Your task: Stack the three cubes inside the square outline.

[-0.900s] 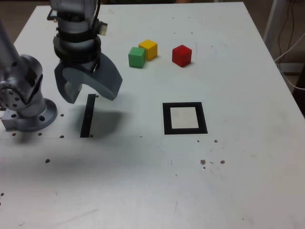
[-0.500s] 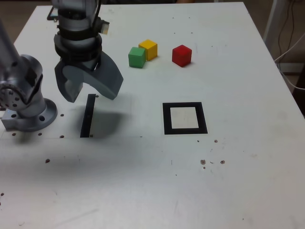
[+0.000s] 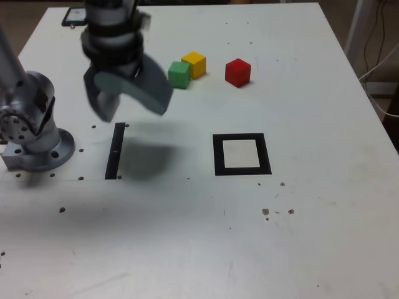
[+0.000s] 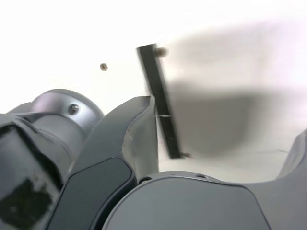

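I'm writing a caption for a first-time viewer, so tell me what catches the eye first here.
The red cube stands out on the white table, with the yellow cube and green cube close together to its left in the exterior view. Nearer that camera, the black square outline frames a white centre. The grey tool hangs open and blurred at the exterior view's upper left.

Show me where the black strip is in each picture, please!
Exterior view: the black strip lies on the table, near the arm's round base, on the exterior view's left.
Wrist view: it is the dark slanting bar near the middle of the picture, partly beside the gripper.
Shared landmark: the gripper's soft shadow falls on the table next to the strip in both.
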